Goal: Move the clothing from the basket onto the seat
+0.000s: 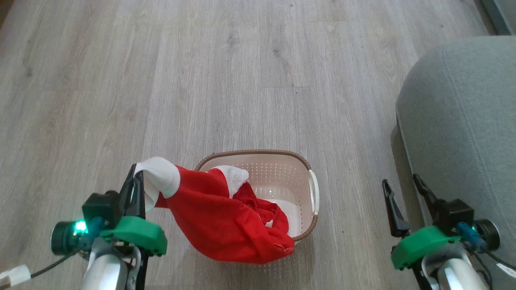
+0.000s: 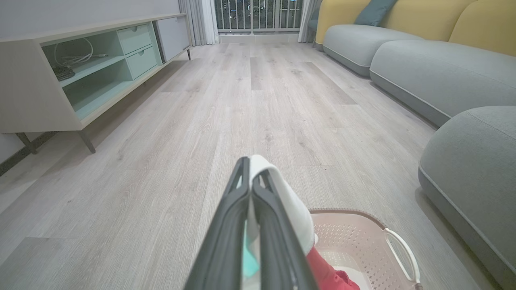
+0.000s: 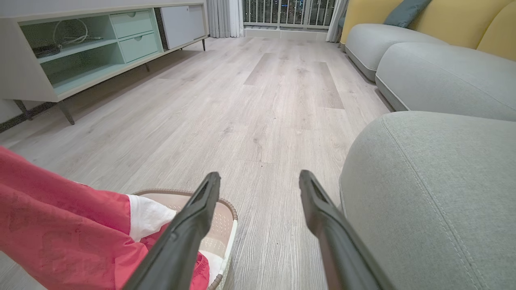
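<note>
My left gripper (image 1: pixel 135 177) is shut on the white cuff of a red garment (image 1: pixel 217 217), lifted left of the basket (image 1: pixel 300 161). The red cloth stretches from the cuff down over the basket's near-left rim, with part still inside. In the left wrist view the fingers (image 2: pixel 254 189) pinch the white cuff (image 2: pixel 290 205) above the basket (image 2: pixel 354 233). The basket's bottom is white. My right gripper (image 1: pixel 403 185) stands open beside the grey-green seat (image 1: pixel 463 121), nothing between its fingers (image 3: pixel 258 181). The red garment (image 3: pixel 60 225) hangs at that view's left.
Pale wood floor (image 1: pixel 242 80) surrounds the basket. A low cabinet with shelves and drawers (image 2: pixel 80 72) stands along the far left wall. More grey sofa sections with yellow backs (image 2: pixel 423 60) line the right side. The seat (image 3: pixel 435 193) is close to my right gripper.
</note>
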Available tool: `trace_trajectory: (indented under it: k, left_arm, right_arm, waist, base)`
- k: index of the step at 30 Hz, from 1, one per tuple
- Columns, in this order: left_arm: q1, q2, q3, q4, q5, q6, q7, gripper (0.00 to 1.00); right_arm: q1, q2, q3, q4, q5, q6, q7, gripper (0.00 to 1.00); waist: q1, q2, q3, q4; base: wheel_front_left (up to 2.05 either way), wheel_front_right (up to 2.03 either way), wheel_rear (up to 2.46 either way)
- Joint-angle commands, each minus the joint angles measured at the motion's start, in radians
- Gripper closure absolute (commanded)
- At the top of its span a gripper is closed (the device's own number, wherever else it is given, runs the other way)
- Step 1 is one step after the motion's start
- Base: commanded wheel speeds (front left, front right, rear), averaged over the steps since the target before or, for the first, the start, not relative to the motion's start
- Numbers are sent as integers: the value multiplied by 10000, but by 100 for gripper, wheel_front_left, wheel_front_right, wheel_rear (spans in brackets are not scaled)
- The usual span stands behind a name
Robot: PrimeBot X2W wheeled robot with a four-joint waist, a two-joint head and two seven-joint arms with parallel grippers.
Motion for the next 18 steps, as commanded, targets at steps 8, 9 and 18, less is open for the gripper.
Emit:
trace_trajectory:
  k: [8,9,18]
  left_arm:
    - [-1282,157,-490,-704,219,-414,128,100]
    - [-1445,96,-667,-788,273,-507,178,100]
    - [-2520,-565,-2401,-1252,556,-1163,733,100]
  right_arm:
    - [-1148,-182,2146,-273,-259,-2,-94,0]
    - [-1385,-213,2560,-212,-233,-2,-94,0]
    - [-3515,-509,5517,499,468,-2,-94,0]
  waist:
    - [0,0,36,31]
    - [0,0,39,37]
    - [0,0,-14,349]
  base:
    - [0,0,0]
    - [0,0,0]
    - [0,0,0]
